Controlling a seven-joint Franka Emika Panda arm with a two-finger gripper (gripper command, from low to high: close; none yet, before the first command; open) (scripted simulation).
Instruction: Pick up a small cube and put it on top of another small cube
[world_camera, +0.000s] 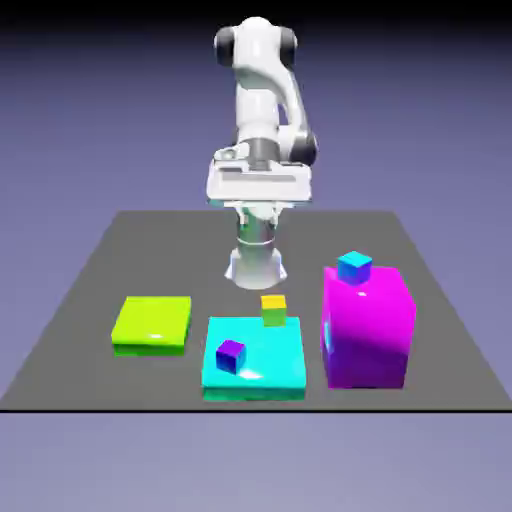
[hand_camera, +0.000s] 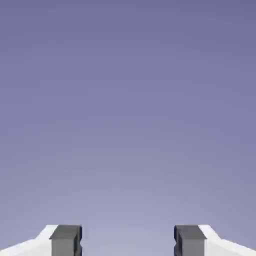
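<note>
A small magenta-violet cube (world_camera: 231, 355) sits on a flat cyan block (world_camera: 270, 375) near the table's front. A small yellow-green cube (world_camera: 274, 309) rests at that block's far edge. A small blue cube (world_camera: 354, 267) stands on a large magenta block (world_camera: 368, 335) on the exterior view's right. My gripper (world_camera: 258, 190) is raised well above the table, behind all the cubes and away from them. In the hand view the gripper (hand_camera: 127, 241) is open; both grey fingertips (hand_camera: 66, 240) stand apart with only the blue-violet backdrop between them.
A flat lime-green block (world_camera: 152, 322) lies on the exterior view's left, beside the cyan block. The dark grey table (world_camera: 120, 260) ends just in front of the blocks. The robot's base (world_camera: 256, 262) stands behind the cyan block.
</note>
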